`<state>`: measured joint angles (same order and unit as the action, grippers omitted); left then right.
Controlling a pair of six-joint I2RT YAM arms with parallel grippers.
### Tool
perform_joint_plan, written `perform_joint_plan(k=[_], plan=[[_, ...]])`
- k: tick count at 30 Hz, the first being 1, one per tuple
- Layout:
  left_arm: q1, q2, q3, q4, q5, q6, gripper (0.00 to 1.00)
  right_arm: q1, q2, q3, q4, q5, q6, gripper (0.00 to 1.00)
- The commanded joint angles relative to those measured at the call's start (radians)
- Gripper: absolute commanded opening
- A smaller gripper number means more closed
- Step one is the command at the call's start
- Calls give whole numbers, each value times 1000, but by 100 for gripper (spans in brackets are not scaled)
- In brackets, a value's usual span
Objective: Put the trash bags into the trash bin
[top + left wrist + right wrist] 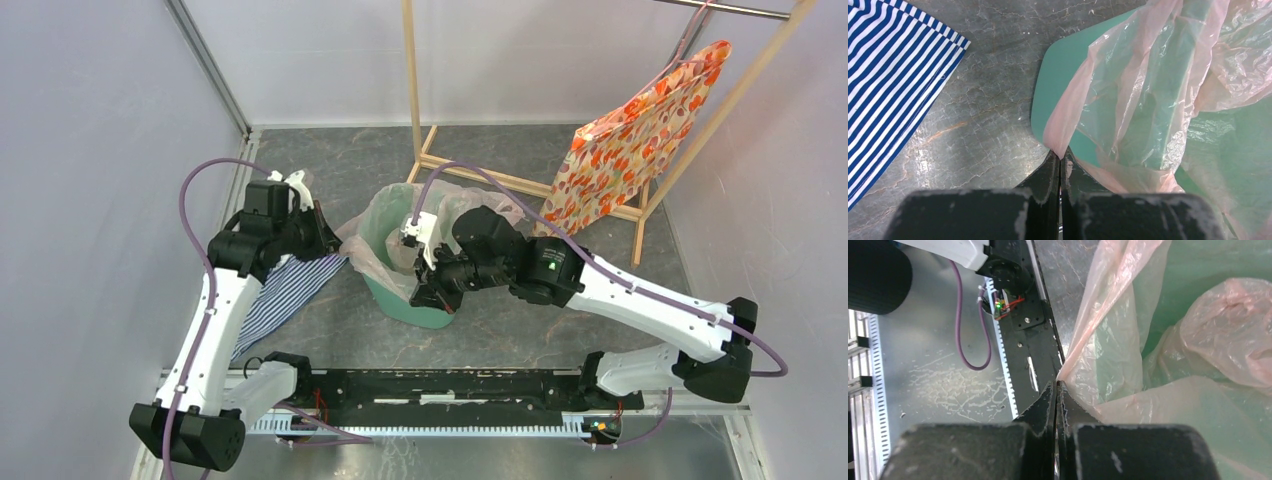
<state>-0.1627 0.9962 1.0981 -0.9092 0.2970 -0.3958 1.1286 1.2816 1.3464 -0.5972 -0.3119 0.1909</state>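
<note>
The mint-green trash bin (392,225) stands mid-table, and the pale-pink translucent trash bag (362,250) is draped over and into it. My left gripper (330,238) is at the bin's left side, shut on the bag's edge (1062,134); the bin's outer wall (1058,80) shows beyond its fingertips. My right gripper (425,292) is at the bin's near rim, shut on another part of the bag's edge (1083,355). More of the bag is bunched inside the bin (1228,330). The bin's right side is hidden under my right arm.
A blue-white striped cloth (285,292) lies on the table left of the bin, also in the left wrist view (888,75). An orange floral bag (640,135) hangs on a wooden rack (415,100) behind the bin. The arm-base rail (450,390) runs along the near edge.
</note>
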Motion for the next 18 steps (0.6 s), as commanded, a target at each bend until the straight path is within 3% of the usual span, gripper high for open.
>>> perform_joint_plan(k=[1,18], plan=[[5,-29,-21,32,37,-24,2,25,-48,-37,36,69,23,0],[6,-204,-118,170,-44,-116,2,78,-114,-202,55,353,57,0]])
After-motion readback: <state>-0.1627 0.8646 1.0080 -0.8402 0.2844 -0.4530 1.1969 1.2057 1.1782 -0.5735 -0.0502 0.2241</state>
